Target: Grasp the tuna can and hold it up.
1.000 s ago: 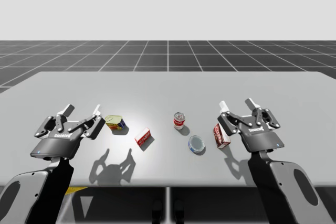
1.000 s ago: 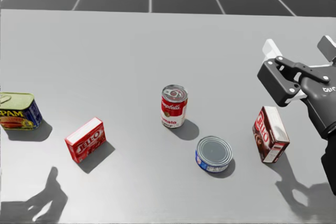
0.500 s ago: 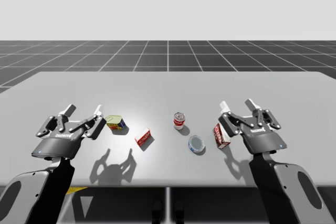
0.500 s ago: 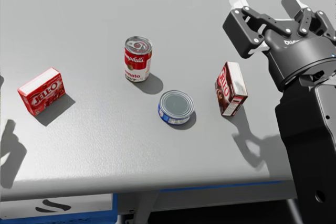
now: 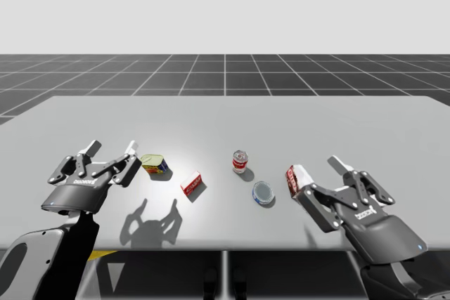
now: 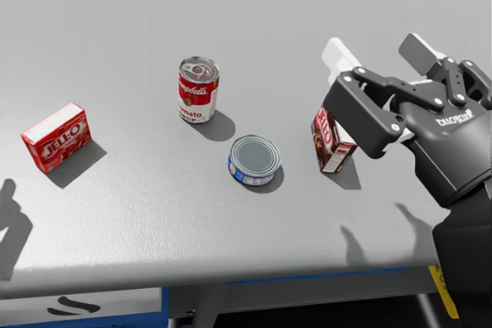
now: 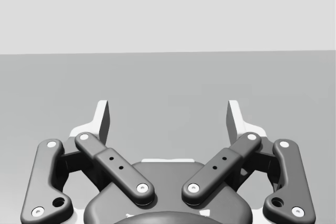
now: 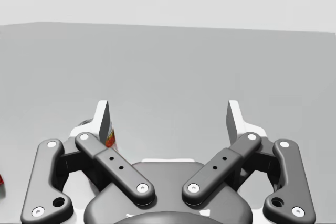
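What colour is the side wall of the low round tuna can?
The low round tuna can has a blue side; head view shows it best.

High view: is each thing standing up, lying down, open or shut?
tuna can: lying flat, not held.
red and white can: standing upright.
red box: standing on its long edge.
dark red box: standing on end.
green-topped can: sitting flat.
left hand: open, empty.
right hand: open, empty.
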{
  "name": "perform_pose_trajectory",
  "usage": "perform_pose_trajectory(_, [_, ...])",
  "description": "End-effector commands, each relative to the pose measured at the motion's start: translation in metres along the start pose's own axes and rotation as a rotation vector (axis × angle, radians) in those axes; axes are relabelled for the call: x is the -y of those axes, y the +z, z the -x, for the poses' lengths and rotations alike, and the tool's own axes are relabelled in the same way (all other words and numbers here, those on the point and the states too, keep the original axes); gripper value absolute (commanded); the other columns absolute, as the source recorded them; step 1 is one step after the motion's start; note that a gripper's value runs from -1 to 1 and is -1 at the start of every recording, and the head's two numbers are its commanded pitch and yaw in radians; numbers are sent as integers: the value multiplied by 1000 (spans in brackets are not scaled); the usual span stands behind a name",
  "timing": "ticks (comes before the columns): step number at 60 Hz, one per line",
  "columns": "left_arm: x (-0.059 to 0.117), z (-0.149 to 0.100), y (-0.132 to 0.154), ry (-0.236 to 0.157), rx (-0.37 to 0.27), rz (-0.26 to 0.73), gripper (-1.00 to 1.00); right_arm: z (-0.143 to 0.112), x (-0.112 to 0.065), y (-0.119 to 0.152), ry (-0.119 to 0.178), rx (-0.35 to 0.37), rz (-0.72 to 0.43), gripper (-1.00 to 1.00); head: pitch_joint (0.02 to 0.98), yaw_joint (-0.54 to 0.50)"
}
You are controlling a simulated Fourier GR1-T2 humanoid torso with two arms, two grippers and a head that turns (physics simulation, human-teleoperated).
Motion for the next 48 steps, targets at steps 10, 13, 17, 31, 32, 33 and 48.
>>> perform_pose_trajectory(10, [-1, 1, 0, -9, 3, 1, -1000, 32, -37, 45, 69, -109, -133, -1000, 914, -211])
perform_pose_trajectory(13, [-1, 1, 0, -10, 4, 2, -1000, 39, -43, 49, 71, -126, -148, -1000, 915, -213])
perform_pose_trajectory(17, [0, 2, 0, -11, 3, 3, -1000, 48, -49, 51, 70, -145, -162, -1000, 915, -216])
perform_pose_trajectory(31, [1, 2, 0, -15, 2, 4, -1000, 81, -56, 38, 68, -189, -173, -1000, 917, -219])
perform_pose_trajectory(32, [1, 2, 0, -15, 2, 3, -1000, 82, -56, 38, 72, -190, -172, -1000, 917, -219])
perform_pose_trajectory(33, [1, 2, 0, -15, 2, 3, -1000, 83, -56, 37, 75, -190, -171, -1000, 917, -219])
perform_pose_trajectory(48, [1, 3, 0, -16, 2, 2, -1000, 110, -52, 6, 96, -215, -124, -1000, 916, -214])
